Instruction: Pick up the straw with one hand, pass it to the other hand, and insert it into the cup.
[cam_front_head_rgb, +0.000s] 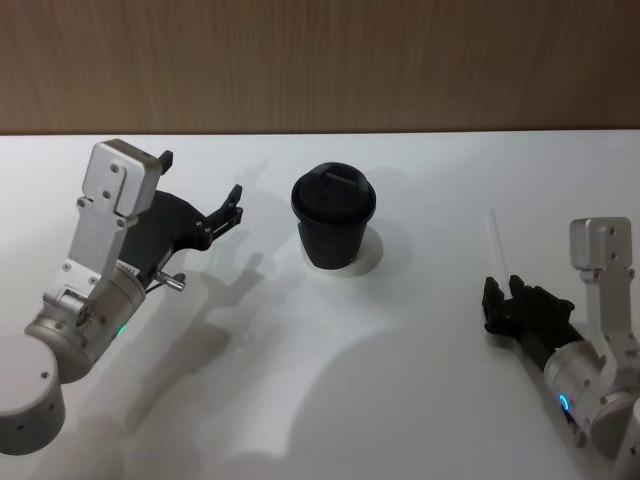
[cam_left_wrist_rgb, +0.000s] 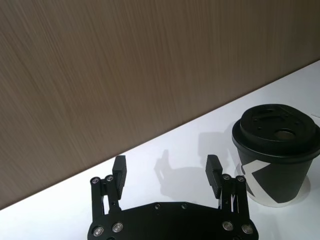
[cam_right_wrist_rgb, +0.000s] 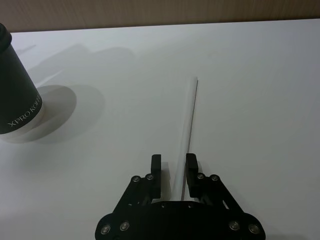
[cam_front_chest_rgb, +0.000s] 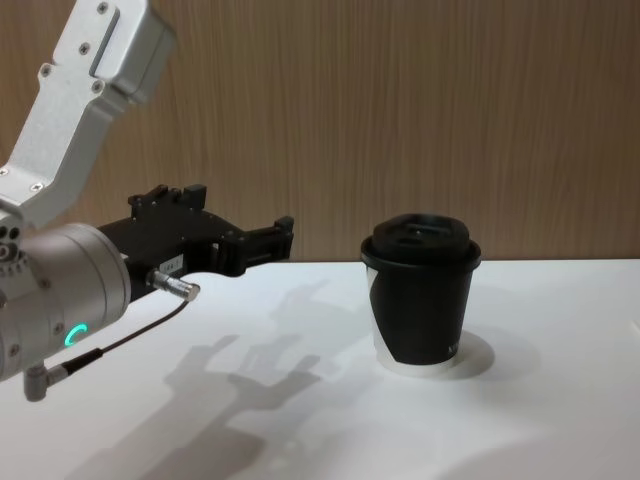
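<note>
The straw (cam_front_head_rgb: 495, 240) is a thin white tube lying flat on the white table at the right, and its near end runs between my right gripper's fingers. In the right wrist view the straw (cam_right_wrist_rgb: 189, 120) points away from the right gripper (cam_right_wrist_rgb: 174, 167), which straddles it with its fingers drawn close and a small gap left on one side. That right gripper (cam_front_head_rgb: 503, 290) sits low at the table. The black lidded cup (cam_front_head_rgb: 335, 215) stands upright in the middle. My left gripper (cam_front_head_rgb: 200, 180) hovers open and empty to the cup's left, with the cup (cam_left_wrist_rgb: 275, 150) just beyond its fingers.
A wood-panelled wall (cam_front_head_rgb: 320, 60) runs along the table's far edge behind the cup. The white table (cam_front_head_rgb: 300, 400) lies bare in front of the cup and between the two arms. A thin dark cable with a metal plug (cam_front_chest_rgb: 175, 288) hangs off the left wrist.
</note>
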